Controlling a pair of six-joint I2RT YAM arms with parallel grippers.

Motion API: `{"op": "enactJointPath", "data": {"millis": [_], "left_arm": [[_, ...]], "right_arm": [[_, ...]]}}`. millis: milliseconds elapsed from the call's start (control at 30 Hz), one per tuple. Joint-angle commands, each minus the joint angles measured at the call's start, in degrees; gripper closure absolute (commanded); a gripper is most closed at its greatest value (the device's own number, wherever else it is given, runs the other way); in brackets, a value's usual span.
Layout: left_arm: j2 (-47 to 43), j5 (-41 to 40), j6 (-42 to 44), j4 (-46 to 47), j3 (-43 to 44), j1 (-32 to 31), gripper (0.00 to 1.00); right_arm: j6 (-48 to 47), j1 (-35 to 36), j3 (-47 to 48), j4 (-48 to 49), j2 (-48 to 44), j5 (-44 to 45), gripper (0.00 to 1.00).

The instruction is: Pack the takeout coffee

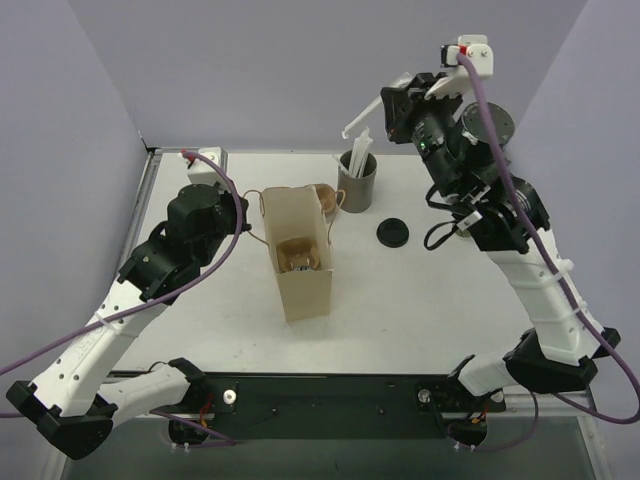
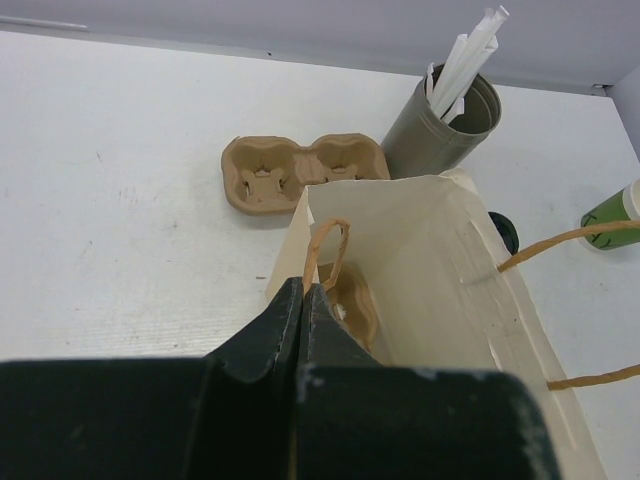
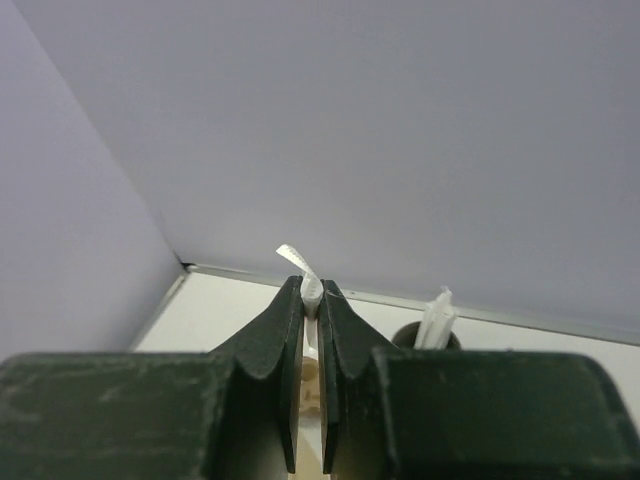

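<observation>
The green paper cup [image 2: 610, 215] stands without a lid at the far right of the left wrist view; my right arm hides it in the top view. Its black lid [image 1: 393, 233] lies flat on the table. An open paper bag [image 1: 300, 255] stands mid-table with a pulp cup carrier [image 2: 350, 300] inside. My left gripper [image 1: 249, 214] is shut on the bag's tan handle [image 2: 325, 250] at the bag's left side. My right gripper [image 1: 384, 102] is raised above the grey cup and is shut on a white wrapped straw [image 3: 311, 288].
A grey cylindrical cup [image 1: 357, 180] with white straws stands behind the bag. A second pulp carrier [image 2: 305, 172] lies on the table next to it. Walls close in the left, back and right of the table.
</observation>
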Motion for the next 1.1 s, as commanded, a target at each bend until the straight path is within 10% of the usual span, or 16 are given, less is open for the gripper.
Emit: {"op": "enactJointPath", "data": {"millis": [0, 633, 767, 867, 933, 1067], "left_arm": [[-1.4, 0.8, 0.5, 3.7, -0.3, 0.5, 1.00], [-2.7, 0.7, -1.3, 2.9, -1.2, 0.6, 0.92], [-4.1, 0.7, -1.7, 1.3, -0.4, 0.7, 0.62], [-4.5, 0.2, -2.0, -1.6, 2.0, 0.7, 0.48], [-4.7, 0.3, -1.6, -3.1, 3.3, 0.7, 0.17], [-5.1, -1.8, -2.5, -10.2, 7.7, 0.7, 0.11]], "right_arm": [[4.8, 4.7, -0.6, 1.6, -0.6, -2.8, 1.00], [10.0, 17.8, -11.6, -8.3, 8.6, 0.2, 0.99], [10.5, 17.8, -9.6, -11.1, 9.6, 0.3, 0.78], [10.9, 17.7, -8.8, -12.6, 9.4, -0.6, 0.42], [11.4, 17.7, -8.1, -13.2, 9.0, -0.8, 0.29], [12.6, 17.7, -1.2, -16.4, 9.1, -1.0, 0.12]]}}
